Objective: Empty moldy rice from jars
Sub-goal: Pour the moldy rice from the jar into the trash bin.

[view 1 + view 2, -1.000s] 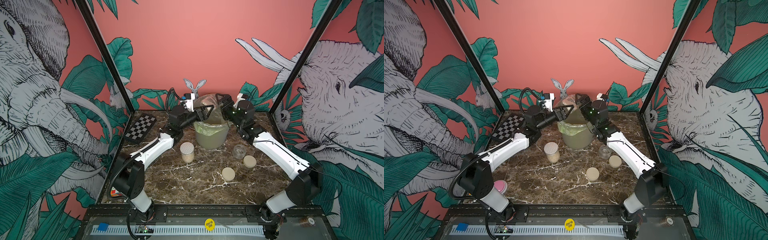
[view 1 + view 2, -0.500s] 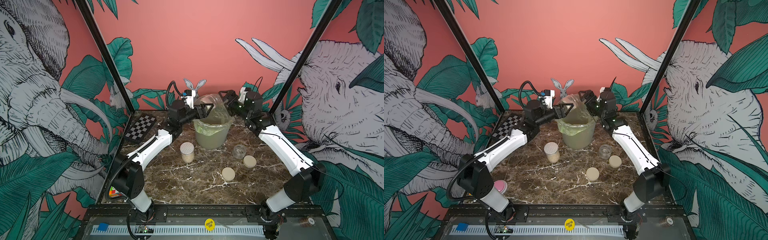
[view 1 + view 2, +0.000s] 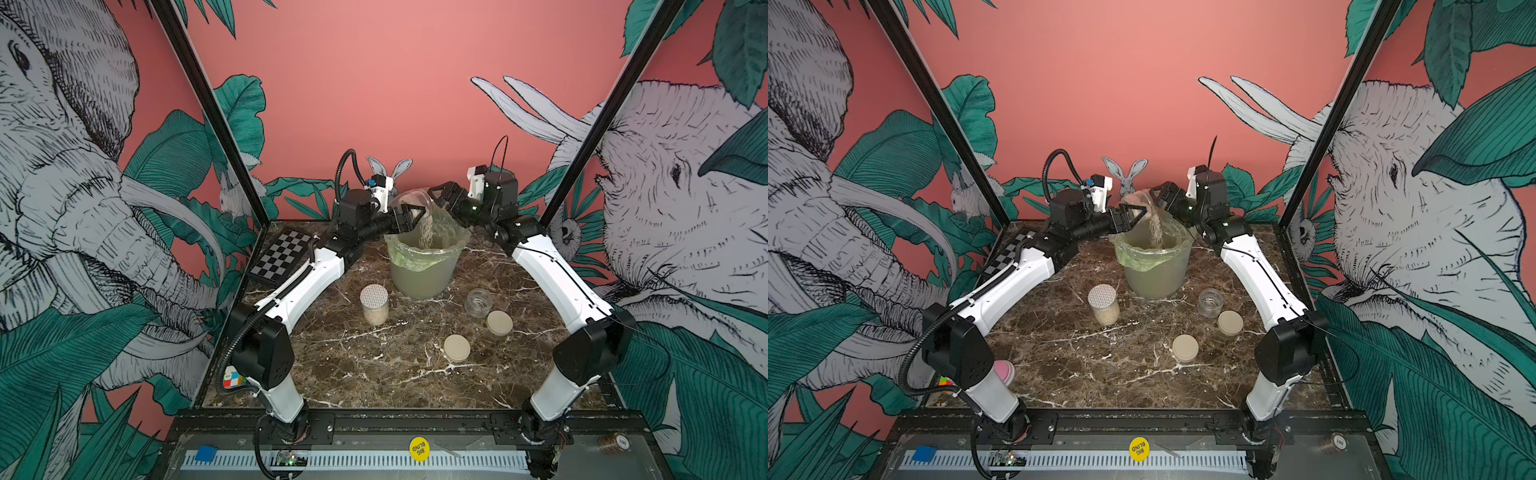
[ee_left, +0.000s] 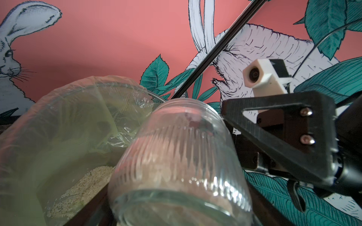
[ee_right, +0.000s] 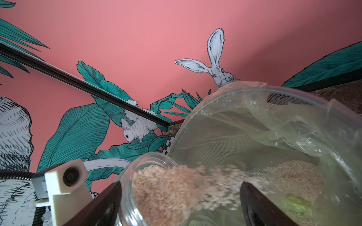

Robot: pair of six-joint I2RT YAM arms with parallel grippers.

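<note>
Emptying under way: my left gripper [image 3: 413, 215] is closed partway around a small clear jar [image 4: 176, 152], its jaws gripping the ribbed glass. It holds the jar tipped over the big bin [image 3: 419, 278] at the back of the marble table [image 3: 374, 374]. A thin stream of moldy rice [image 5: 162, 193], beige and fine-grained, runs from the jar's mouth. It falls inside the green-tinted bag [image 3: 415, 258] that lines the bin. In the right wrist view a heap of grains [image 5: 290, 176] lies on the bag's bottom. Some rice remains in the tipped jar.

My right gripper [image 3: 438, 194] hangs at the jar's mouth from the opposite side, jaws spread wide and gripping nothing. In the right wrist view the mouth and the falling grains show between its two dark fingers [image 5: 105, 207]. I cannot tell whether either finger brushes the glass.

On the table in front of the bin, toward my left, a tall jar [image 3: 374, 305] stands upright. Its white dotted lid is on and rice fills its lower part. Toward my right a squat jar [image 3: 478, 302] stands upright and lidless, and it looks empty. Two round beige lids lie flat on the marble. One lid [image 3: 499, 322] sits just beside the squat jar. The second lid [image 3: 456, 348] lies nearer the table's front edge, apart from both jars.
</note>
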